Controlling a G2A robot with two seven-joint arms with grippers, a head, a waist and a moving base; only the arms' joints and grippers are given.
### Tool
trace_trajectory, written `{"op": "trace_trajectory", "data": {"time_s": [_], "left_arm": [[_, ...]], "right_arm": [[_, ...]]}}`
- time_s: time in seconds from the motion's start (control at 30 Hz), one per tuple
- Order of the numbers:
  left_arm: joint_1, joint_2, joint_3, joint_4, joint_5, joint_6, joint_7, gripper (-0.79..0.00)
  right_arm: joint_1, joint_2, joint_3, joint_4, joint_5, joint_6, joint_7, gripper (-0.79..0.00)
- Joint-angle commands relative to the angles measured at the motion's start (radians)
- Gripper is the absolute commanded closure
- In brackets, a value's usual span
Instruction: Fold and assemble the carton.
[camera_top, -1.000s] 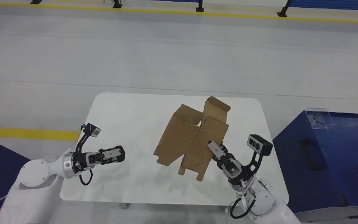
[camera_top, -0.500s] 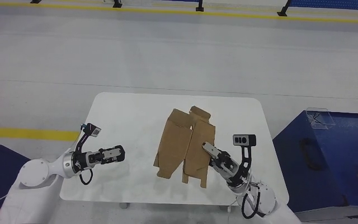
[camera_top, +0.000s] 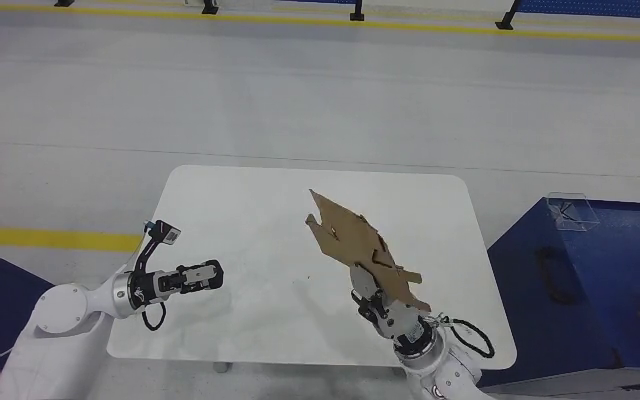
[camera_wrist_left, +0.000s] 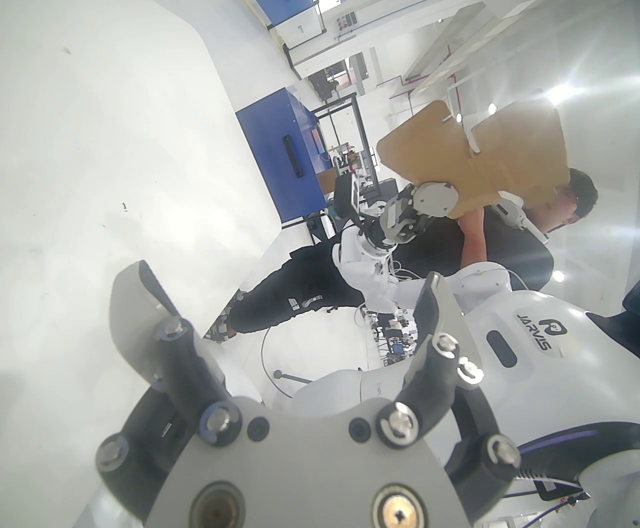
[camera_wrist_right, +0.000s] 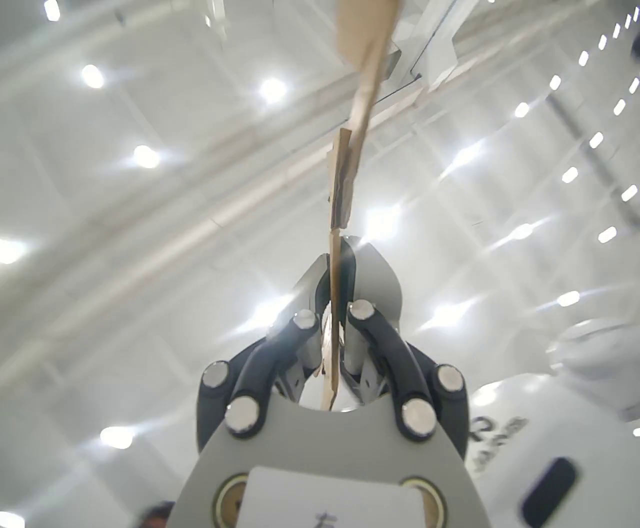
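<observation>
left gripper (camera_wrist_left: 287, 282): pale grey fingers (camera_wrist_left: 135, 290), rounded at the tips, hinged on black curved links. behind the jaws, a grey plate studded with silver screws and two brass-ringed sockets. right gripper (camera_wrist_right: 341, 255): same build, with white fingers (camera_wrist_right: 385, 290), black links and six silver screws just behind the jaws; carries a white label with dark print farther back. past the left jaws, glossy white shells (camera_wrist_left: 550, 370) with a black oval slot, a dark printed mark and a dark band edged in purple. black cable (camera_top: 150, 322) looped behind the left jaws.
</observation>
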Motion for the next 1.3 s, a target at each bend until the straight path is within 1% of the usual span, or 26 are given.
{"op": "trace_trajectory", "data": {"time_s": [0.0, 0.07, 0.13, 0.23, 0.27, 0.3, 0.37, 0.43, 0.5, 0.53, 0.57, 0.6, 0.63, 0.7, 0.8, 0.87, 0.9, 1.0, 1.27], "left_arm": [[0.000, 0.000, 0.000, 0.000, 0.000, 0.000, 0.000, -0.785], [0.000, 0.000, 0.000, 0.000, 0.000, 0.000, 0.000, -0.785], [0.000, 0.000, 0.000, 0.000, 0.000, 0.000, 0.000, -0.785], [0.000, 0.000, 0.000, 0.000, 0.000, 0.000, 0.000, -0.785], [0.000, 0.000, 0.000, 0.000, 0.000, 0.000, 0.000, -0.785], [0.000, 0.000, 0.000, 0.000, 0.000, 0.000, 0.000, -0.785], [0.000, 0.000, 0.000, 0.000, 0.000, 0.000, 0.000, -0.785], [0.000, 0.000, 0.000, 0.000, 0.000, 0.000, 0.000, -0.785], [0.000, 0.000, 0.000, 0.000, 0.000, 0.000, 0.000, -0.785], [0.000, 0.000, 0.000, 0.000, 0.000, 0.000, 0.000, -0.785], [0.000, 0.000, 0.000, 0.000, 0.000, 0.000, 0.000, -0.785], [0.000, 0.000, 0.000, 0.000, 0.000, 0.000, 0.000, -0.785], [0.000, 0.000, 0.000, 0.000, 0.000, 0.000, 0.000, -0.785], [0.000, 0.000, 0.000, 0.000, 0.000, 0.000, 0.000, -0.785], [0.000, 0.000, 0.000, 0.000, 0.000, 0.000, 0.000, -0.785], [0.000, 0.000, 0.000, 0.000, 0.000, 0.000, 0.000, -0.785], [0.000, 0.000, 0.000, 0.000, 0.000, 0.000, 0.000, -0.785], [0.000, 0.000, 0.000, 0.000, 0.000, 0.000, 0.000, -0.785], [0.000, 0.000, 0.000, 0.000, 0.000, 0.000, 0.000, -0.785]], "right_arm": [[-0.010, 0.001, -0.001, 0.007, 0.255, 0.188, -0.063, 0.000], [-0.018, 0.001, -0.006, 0.016, 0.418, 0.291, -0.134, 0.000], [-0.021, 0.002, -0.004, 0.023, 0.541, 0.347, -0.203, 0.000], [-0.022, 0.003, 0.005, 0.028, 0.681, 0.385, -0.283, 0.000], [-0.019, 0.003, 0.016, 0.030, 0.698, 0.384, -0.298, 0.000], [-0.015, 0.003, 0.033, 0.029, 0.681, 0.369, -0.299, 0.000], [-0.012, 0.002, 0.073, 0.021, 0.545, 0.315, -0.244, 0.000], [-0.018, -0.001, 0.106, 0.008, 0.298, 0.203, -0.146, 0.000], [-0.027, -0.003, 0.129, 0.010, 0.001, 0.026, -0.027, 0.000], [-0.028, -0.005, 0.136, 0.023, -0.149, -0.078, 0.029, 0.000], [-0.031, -0.006, 0.135, 0.040, -0.263, -0.163, 0.067, 0.000], [-0.029, -0.009, 0.134, 0.054, -0.343, -0.230, 0.095, 0.000], [-0.021, -0.009, 0.147, 0.073, -0.444, -0.308, 0.117, 0.000], [-0.012, -0.009, 0.161, 0.106, -0.611, -0.416, 0.145, 0.000], [-0.005, -0.006, 0.199, 0.156, -0.829, -0.543, 0.148, 0.000], [-0.003, -0.003, 0.228, 0.183, -0.959, -0.601, 0.136, 0.000], [-0.006, -0.002, 0.241, 0.198, -1.010, -0.619, 0.125, 0.000], [-0.010, 0.001, 0.280, 0.215, -1.080, -0.622, 0.086, 0.000], [-0.010, 0.001, 0.280, 0.215, -1.080, -0.622, 0.086, 0.000]]}}
